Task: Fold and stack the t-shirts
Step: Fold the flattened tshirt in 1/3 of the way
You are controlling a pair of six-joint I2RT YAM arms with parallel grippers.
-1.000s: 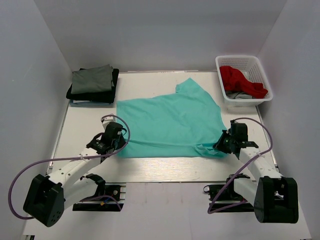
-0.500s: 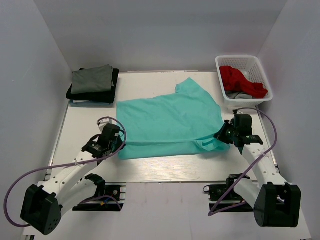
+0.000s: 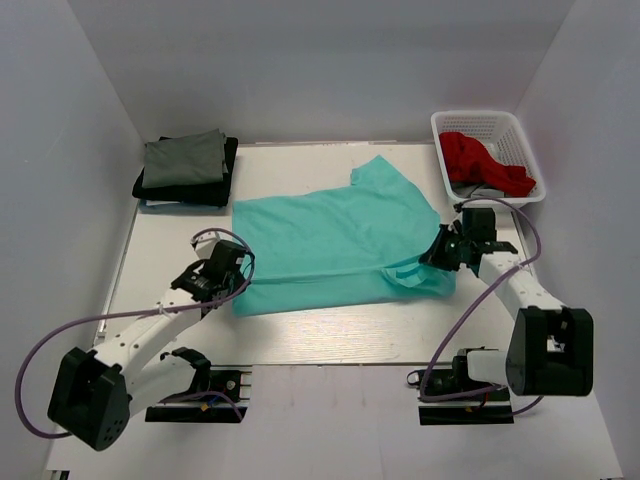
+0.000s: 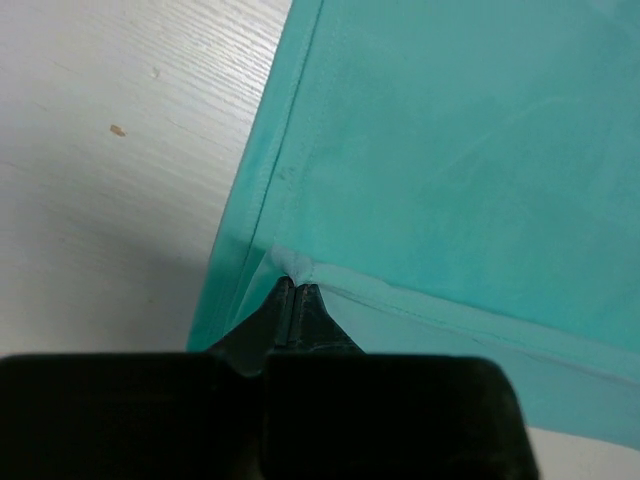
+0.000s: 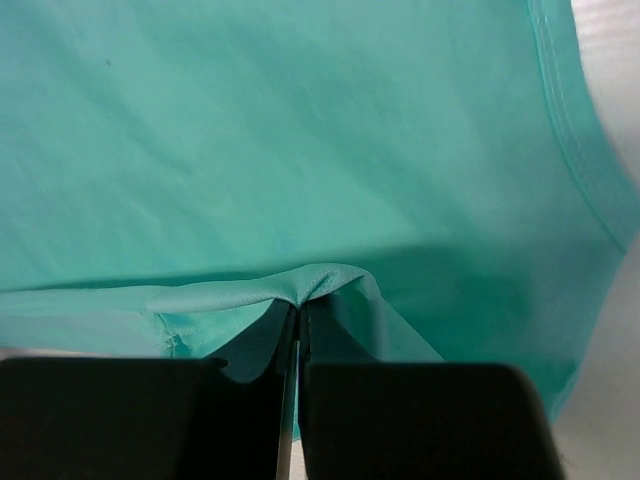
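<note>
nearest the bases, both tools are clamped shut on the near hem of the teal shirt (image 3: 335,230): the left tool (image 3: 236,282) pinches its near-left corner, and the right tool (image 3: 434,262) pinches a bunched fold by the near-right sleeve. over the last second the right tool has carried its end away from the near edge and inward, so that sleeve now lies doubled over the body, while the left tool has hardly shifted. the fold looks begun but uneven, deeper on the right. the shirt lies spread across the middle of the desk (image 3: 320,338). farther off, a folded grey-green shirt (image 3: 183,157) on a black shirt (image 3: 190,190) waits at the far left. a basket (image 3: 480,116) holding a red shirt (image 3: 475,160) stands just beyond the right arm. neither seems to block the fold.
</note>
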